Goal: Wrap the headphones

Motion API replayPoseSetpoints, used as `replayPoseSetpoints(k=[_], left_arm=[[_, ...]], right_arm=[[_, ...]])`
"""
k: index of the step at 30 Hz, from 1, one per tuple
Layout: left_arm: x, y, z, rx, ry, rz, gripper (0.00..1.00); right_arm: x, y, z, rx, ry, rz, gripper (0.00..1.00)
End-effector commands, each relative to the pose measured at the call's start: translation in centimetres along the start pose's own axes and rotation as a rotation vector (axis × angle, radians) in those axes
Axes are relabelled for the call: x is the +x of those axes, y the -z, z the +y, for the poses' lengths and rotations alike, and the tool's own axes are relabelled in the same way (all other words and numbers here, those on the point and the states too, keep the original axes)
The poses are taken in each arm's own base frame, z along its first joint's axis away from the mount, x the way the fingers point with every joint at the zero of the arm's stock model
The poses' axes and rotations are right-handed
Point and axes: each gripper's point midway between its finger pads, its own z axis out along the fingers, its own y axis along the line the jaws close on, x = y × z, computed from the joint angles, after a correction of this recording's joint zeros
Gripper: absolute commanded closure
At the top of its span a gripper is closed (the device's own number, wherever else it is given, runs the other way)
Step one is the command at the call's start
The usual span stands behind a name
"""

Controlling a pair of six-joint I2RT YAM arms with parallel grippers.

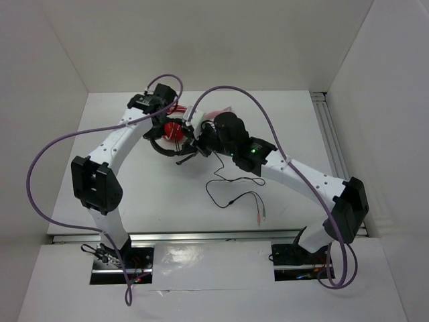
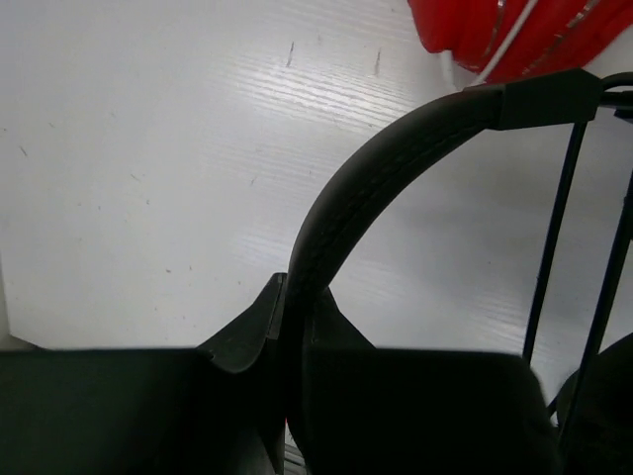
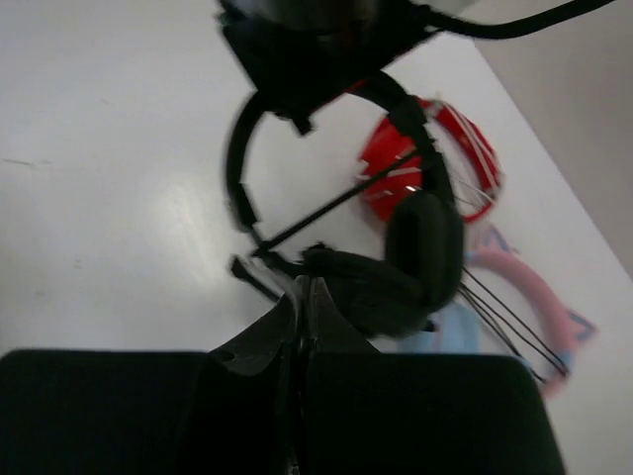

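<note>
White walls enclose a white table (image 1: pixel 161 211), and both arms are extended to its far centre, where the headphones (image 1: pixel 166 150) are located.

Overhead view only: the cable (image 1: pixel 216 196) is seen trailing loose from the headset toward the near edge, and its coloured plugs (image 1: pixel 261 215) lie flat, pointing toward the near edge on the right arm's side. The headband arc is bowed toward the left arm's side, with its open end toward the right arm.

Left wrist view only: the left gripper (image 2: pixel 290 322) is shown pinching the stitched headband, which rises from the fingers and curves to the upper right. Two thin black strands are drawn taut at the right edge.

Right wrist view only: the headband stands as an upright arch held from above, with both ear cups low beside the right gripper (image 3: pixel 302 297). Its fingers are pressed together; whether a strand is caught between them cannot be told. Red headphones (image 3: pixel 440 163) and pink and light-blue headphones (image 3: pixel 529 292) lie just behind the headset
</note>
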Motion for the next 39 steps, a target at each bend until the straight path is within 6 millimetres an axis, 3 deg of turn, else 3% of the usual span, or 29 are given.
replayPoseSetpoints(k=[1, 3, 5, 6, 8, 10, 11, 12, 16, 20, 21, 23, 24, 26, 27, 30, 31, 32, 33, 34, 36, 39], left_arm=[[-2.6, 3.6, 1.0, -0.072, -0.037, -0.212, 1.0], [-2.1, 4.0, 1.9, -0.151, -0.054, -0.224, 1.0], [-1.4, 4.5, 1.2, -0.138, -0.081, -0.225, 1.0], [-0.8, 4.7, 0.8, -0.117, -0.094, -0.219, 1.0], [0.3, 5.6, -1.0, -0.033, -0.157, -0.214, 1.0], [1.3, 6.5, -3.0, 0.058, -0.235, -0.223, 1.0], [1.8, 7.7, -3.7, 0.135, -0.251, -0.233, 1.0], [2.3, 8.2, -4.2, 0.172, -0.292, -0.238, 1.0], [5.6, 11.0, -6.9, 0.323, -0.422, -0.265, 1.0], [7.4, 12.8, -7.9, 0.389, -0.495, -0.286, 1.0], [7.7, 13.0, -8.2, 0.402, -0.504, -0.284, 1.0], [7.8, 14.3, -8.0, 0.443, -0.511, -0.298, 1.0], [7.8, 14.3, -8.0, 0.444, -0.511, -0.298, 1.0], [7.0, 15.8, -7.6, 0.46, -0.493, -0.324, 1.0], [6.9, 15.9, -6.9, 0.439, -0.483, -0.321, 1.0], [5.8, 17.0, -6.2, 0.408, -0.441, -0.328, 1.0], [5.5, 17.8, -5.8, 0.414, -0.424, -0.33, 1.0], [5.3, 18.2, -5.5, 0.416, -0.421, -0.333, 1.0], [5.4, 18.6, -5.6, 0.431, -0.422, -0.33, 1.0], [5.2, 19.1, -5.4, 0.442, -0.404, -0.341, 1.0], [4.8, 20.0, -5.3, 0.464, -0.39, -0.358, 1.0], [3.7, 20.5, -4.1, 0.446, -0.331, -0.373, 1.0]], right_arm=[[0.1, 1.4, -4.9, 0.168, 0.156, 0.106, 1.0], [0.2, 2.2, -7.0, 0.257, 0.202, 0.142, 1.0], [0.0, 2.9, -8.6, 0.33, 0.225, 0.144, 1.0], [-0.6, 3.4, -10.4, 0.417, 0.244, 0.127, 1.0], [-0.3, 4.0, -11.9, 0.493, 0.261, 0.119, 1.0], [-1.3, 5.2, -14.8, 0.64, 0.274, 0.071, 1.0], [-0.4, 5.0, -15.1, 0.667, 0.28, 0.084, 1.0], [-1.0, 6.1, -17.0, 0.753, 0.273, 0.05, 1.0], [-0.1, 6.0, -18.9, 0.775, 0.282, 0.026, 0.91], [0.1, 5.3, -19.8, 0.712, 0.251, 0.009, 0.84], [0.8, 4.3, -19.3, 0.636, 0.232, 0.009, 0.84], [1.1, 4.3, -20.1, 0.575, 0.191, 0.005, 0.79], [1.9, 3.1, -18.8, 0.471, 0.138, -0.002, 0.79], [2.4, 3.2, -18.8, 0.386, 0.079, -0.033, 0.79], [3.0, 2.2, -17.1, 0.28, 0.021, -0.054, 0.79], [5.1, 0.1, -15.3, 0.153, -0.079, -0.061, 0.79], [5.0, -0.5, -15.2, 0.137, -0.091, -0.083, 0.76], [5.8, -0.7, -15.5, 0.129, -0.118, -0.085, 0.76], [7.0, -1.5, -14.6, 0.068, -0.18, -0.086, 0.75], [6.5, -1.7, -14.8, 0.046, -0.19, -0.127, 0.75], [7.4, -2.0, -14.4, -0.004, -0.247, -0.151, 0.73], [7.0, -3.4, -11.9, -0.13, -0.326, -0.249, 0.72]])
